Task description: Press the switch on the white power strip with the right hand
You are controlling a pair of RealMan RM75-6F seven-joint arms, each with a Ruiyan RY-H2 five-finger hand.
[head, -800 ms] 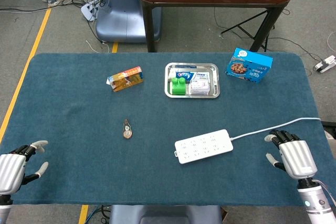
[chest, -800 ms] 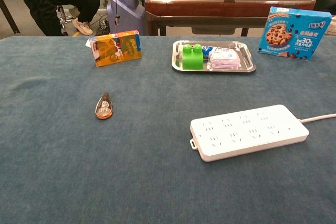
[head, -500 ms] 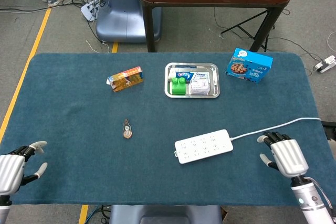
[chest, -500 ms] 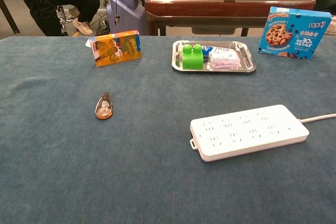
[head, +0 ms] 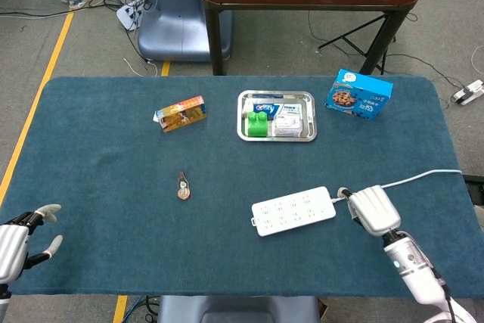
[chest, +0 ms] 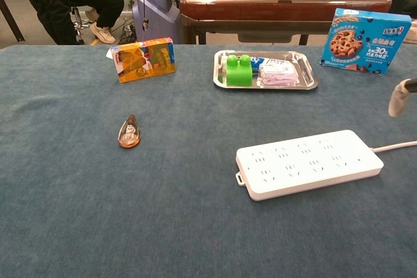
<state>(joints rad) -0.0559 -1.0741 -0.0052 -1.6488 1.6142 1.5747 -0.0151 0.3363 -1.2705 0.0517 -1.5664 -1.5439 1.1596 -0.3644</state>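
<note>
The white power strip [head: 294, 210] lies flat on the blue table cover, right of centre, with its cord [head: 423, 178] running off to the right edge. In the chest view the power strip [chest: 309, 163] shows its socket rows, but I cannot make out its switch. My right hand [head: 370, 209] hovers at the strip's cord end, back upward, holding nothing; one fingertip [chest: 399, 97] shows at the chest view's right edge, above the strip's level. My left hand [head: 19, 240] hovers at the near left corner, fingers apart and empty.
A steel tray [head: 277, 135] with a green block and packets sits at the back centre. The blue cookie box [head: 359, 94] stands at the back right and an orange box [head: 181, 113] at the back left. A small brown object [head: 182, 186] lies left of centre.
My right hand has moved left and forward from the table's right edge to the strip's cord end, and its fingertip has entered the chest view. The left hand has drifted slightly left.
</note>
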